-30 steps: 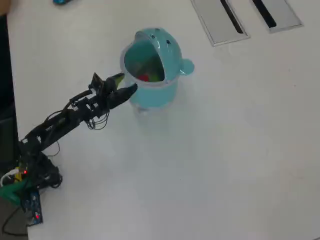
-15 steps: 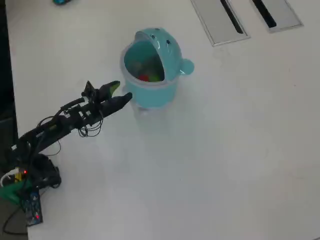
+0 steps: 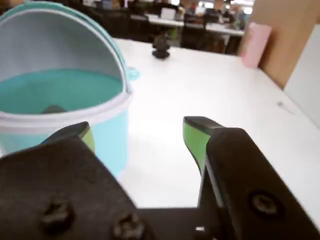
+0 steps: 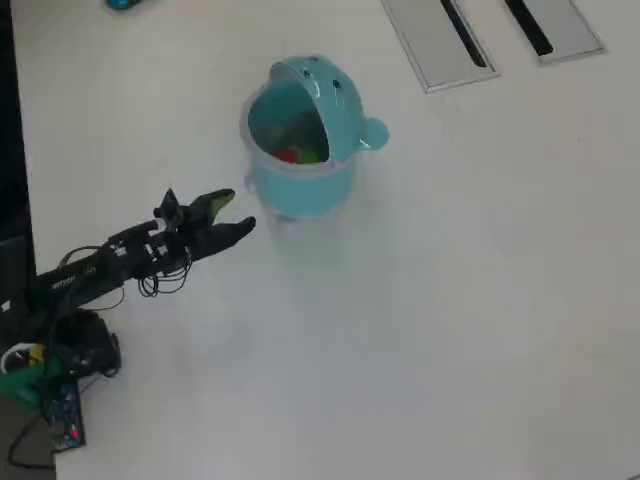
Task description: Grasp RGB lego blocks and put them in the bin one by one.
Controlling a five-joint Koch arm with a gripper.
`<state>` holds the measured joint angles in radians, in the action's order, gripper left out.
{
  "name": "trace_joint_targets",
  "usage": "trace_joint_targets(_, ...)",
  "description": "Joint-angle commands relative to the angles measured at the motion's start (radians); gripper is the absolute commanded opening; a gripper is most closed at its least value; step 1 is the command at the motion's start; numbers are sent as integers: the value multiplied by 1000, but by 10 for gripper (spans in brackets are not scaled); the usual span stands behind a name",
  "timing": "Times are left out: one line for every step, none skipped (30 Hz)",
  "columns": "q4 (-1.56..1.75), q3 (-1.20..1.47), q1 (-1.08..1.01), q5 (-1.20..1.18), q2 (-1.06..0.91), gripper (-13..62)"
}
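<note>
Claw (image 4: 238, 212) apart, nothing between green-tipped fingers (image 3: 196, 140), hanging just left of bin (image 4: 300, 190) in overhead view, not touching. Bin upright on white counter (image 4: 450, 300), lid flipped back. Red block (image 4: 287, 155) and yellow-green block (image 4: 309, 154) lie inside bin. Blue block not made out. Two grey slotted panels (image 4: 435, 40) side by side, top right.

Inside the bin (image 4: 300, 150) you only got a red patch and a yellow-green patch in overhead view; blue block couldn't be made out. Wrist view cut the bin's (image 3: 60, 100) left side off, its inside showing just a small dark shape.
</note>
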<state>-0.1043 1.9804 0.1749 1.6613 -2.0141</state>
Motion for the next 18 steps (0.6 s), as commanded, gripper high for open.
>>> trace_joint_targets(74,-14,-8,-17,-43,330)
trace_joint_targets(81,6,-9,-17,-49,330)
trace_joint_targets(97,32,-8,-17,-55,330)
trace_joint_targets(107,58,-6,-17,-66,330)
trace_joint_targets(110,75,-6,-18,-72,330)
trace_joint_targets(110,83,-8,-21,-77,330)
trace_joint_targets(110,94,-8,-32,-81,330)
trace_joint_targets(112,109,-8,-55,-91,330)
trace_joint_targets(115,123,-6,-72,-97,330)
trace_joint_targets(121,135,-5,-100,-104,330)
trace_joint_targets(120,147,-3,-123,-117,330)
trace_joint_targets(120,160,-2,-146,-121,330)
trace_joint_targets(120,167,3,-173,-127,330)
trace_joint_targets(120,175,5,-207,-132,330)
trace_joint_targets(120,181,9,-225,-138,330)
trace_joint_targets(120,190,9,-227,-144,330)
trace_joint_targets(121,198,11,-227,-147,330)
trace_joint_targets(126,206,12,-229,-152,330)
